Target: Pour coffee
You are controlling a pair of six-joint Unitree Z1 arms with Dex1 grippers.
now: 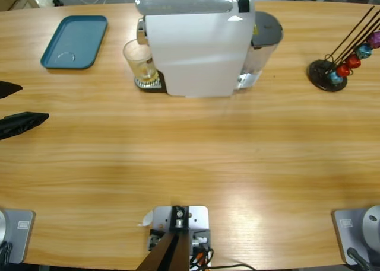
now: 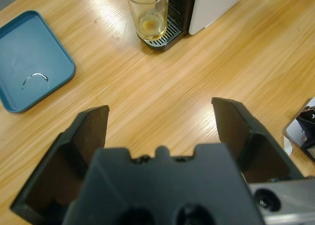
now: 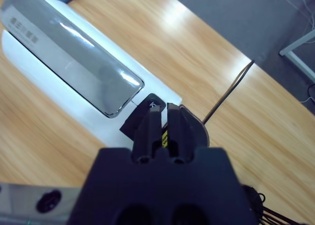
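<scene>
Bright even overhead light, soft glare patches on the tabletop [image 1: 237,164] and the coffee machine [image 1: 199,42] lid, faint shadows, right hand [image 3: 161,117] close-up blurred, rest sharp.

One coffee machine [image 1: 199,48], one glass tumbler [image 1: 139,60], one blue tray [image 1: 74,41], one capsule rack [image 1: 341,60].

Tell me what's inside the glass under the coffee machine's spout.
The glass holds only a thin pale yellow-brown layer of coffee at its bottom. It stands on the drip grille; the grille around it is uncovered.
</scene>
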